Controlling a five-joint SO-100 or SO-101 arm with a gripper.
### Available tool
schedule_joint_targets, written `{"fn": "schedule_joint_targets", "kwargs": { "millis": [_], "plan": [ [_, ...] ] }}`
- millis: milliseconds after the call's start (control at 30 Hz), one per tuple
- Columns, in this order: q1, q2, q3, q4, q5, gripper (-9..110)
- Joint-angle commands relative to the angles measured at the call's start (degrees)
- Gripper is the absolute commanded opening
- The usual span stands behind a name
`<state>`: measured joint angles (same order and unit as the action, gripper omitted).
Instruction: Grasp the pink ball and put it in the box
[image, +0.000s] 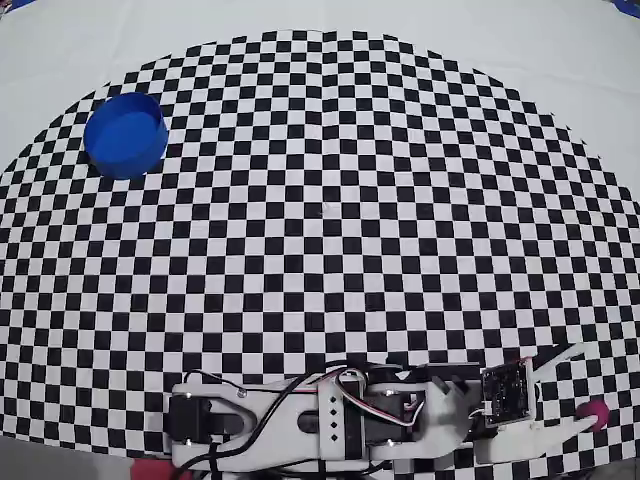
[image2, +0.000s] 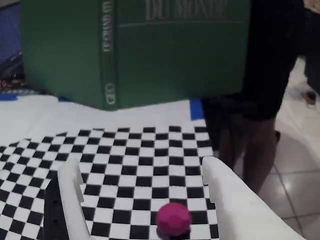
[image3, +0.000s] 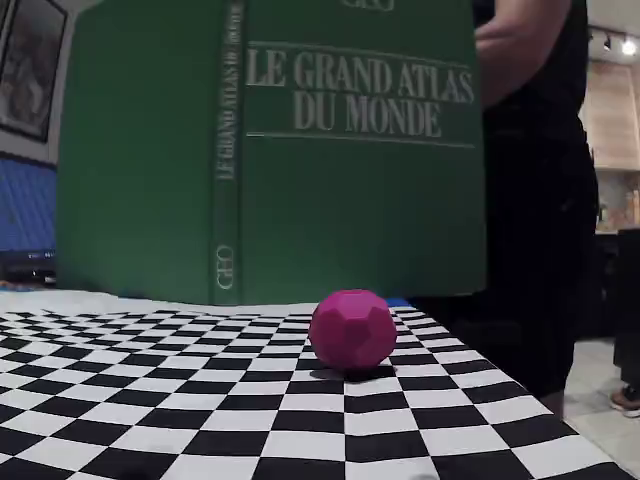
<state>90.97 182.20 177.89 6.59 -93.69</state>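
Observation:
The pink ball (image2: 173, 217) rests on the checkered mat, between the white fingers (image2: 227, 200) and closer to the right one in the wrist view. My gripper (image2: 140, 167) is open and nothing touches the ball. From overhead the ball (image: 597, 412) lies at the bottom right, by the tip of the gripper (image: 580, 388), which points right. The low fixed view shows the ball (image3: 352, 330) alone on the mat, with no gripper in sight. The box (image: 125, 135), a round blue cup, stands far off at the mat's upper left.
A big green atlas (image3: 270, 150) stands upright just beyond the mat, behind the ball. A person in black (image3: 545, 200) stands at the table edge beside it. The table edge (image2: 215, 150) runs close to the ball. A pink object (image: 150, 470) pokes in beside the arm base.

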Motion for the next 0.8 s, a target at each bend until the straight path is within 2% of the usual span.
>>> {"fn": "schedule_joint_targets", "kwargs": {
  "millis": [0, 767],
  "plan": [
    [1.3, 0.2, 0.4, 0.3, -0.2, 28],
    [1.8, -4.6, -0.1, -1.9, -0.3, 28]
  ]
}}
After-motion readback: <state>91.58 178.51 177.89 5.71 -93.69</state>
